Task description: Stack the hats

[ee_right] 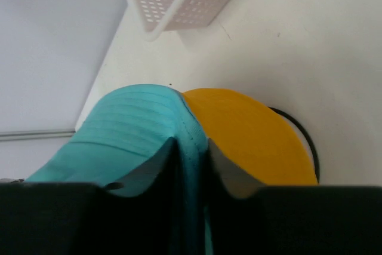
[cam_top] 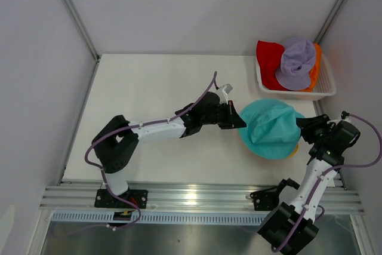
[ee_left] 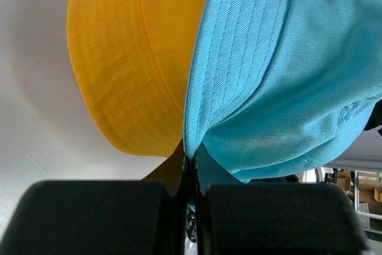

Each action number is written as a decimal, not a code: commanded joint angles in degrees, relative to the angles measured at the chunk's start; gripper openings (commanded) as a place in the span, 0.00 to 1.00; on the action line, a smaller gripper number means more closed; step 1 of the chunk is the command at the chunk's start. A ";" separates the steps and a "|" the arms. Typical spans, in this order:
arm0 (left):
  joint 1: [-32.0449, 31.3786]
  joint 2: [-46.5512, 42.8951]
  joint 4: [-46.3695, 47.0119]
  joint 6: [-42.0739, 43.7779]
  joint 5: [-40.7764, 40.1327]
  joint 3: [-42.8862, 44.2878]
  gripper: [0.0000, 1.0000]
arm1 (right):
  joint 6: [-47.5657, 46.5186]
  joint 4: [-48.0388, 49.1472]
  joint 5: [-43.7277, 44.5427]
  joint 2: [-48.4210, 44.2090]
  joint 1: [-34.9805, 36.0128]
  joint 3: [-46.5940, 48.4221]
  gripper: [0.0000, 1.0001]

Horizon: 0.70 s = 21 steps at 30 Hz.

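As we reach across the table (cam_top: 149, 94) from the left, our left gripper (cam_top: 240, 119) has its jaws pinched together on the brim of the teal hat (cam_top: 271, 128), with nothing but that fabric between them. We see the teal hat spread over the yellow hat (ee_left: 128, 58) near the table's right edge. From above, only a sliver of yellow shows at the teal hat's lower right. In our left wrist view the teal brim overlaps the yellow one.

On the hat's opposite side, our right gripper (ee_right: 191, 159) has its jaws closed to a narrow slit, clamping a fold of the same teal brim. Just beyond it lies the yellow hat, with a dark curved wire (ee_right: 309, 143) showing at its far edge.

Farther back, in the table's far right corner, the white mesh basket (cam_top: 327, 91) holds three hats. The red hat (cam_top: 270, 57) lies at its left, the lavender hat (cam_top: 296, 63) sits on top, and the orange hat (cam_top: 316, 67) peeks out at the right.
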 commanded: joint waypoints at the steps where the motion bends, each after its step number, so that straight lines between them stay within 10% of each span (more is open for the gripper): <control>1: 0.17 -2.85 -1.69 2.32 -0.50 -2.61 0.01 | -3.84 -7.32 1.97 1.56 -0.62 -2.73 0.33; 21: 1.57 -3.55 3.77 -0.22 4.16 -1.73 0.01 | 1.27 -11.79 6.87 0.42 -1.05 11.78 0.87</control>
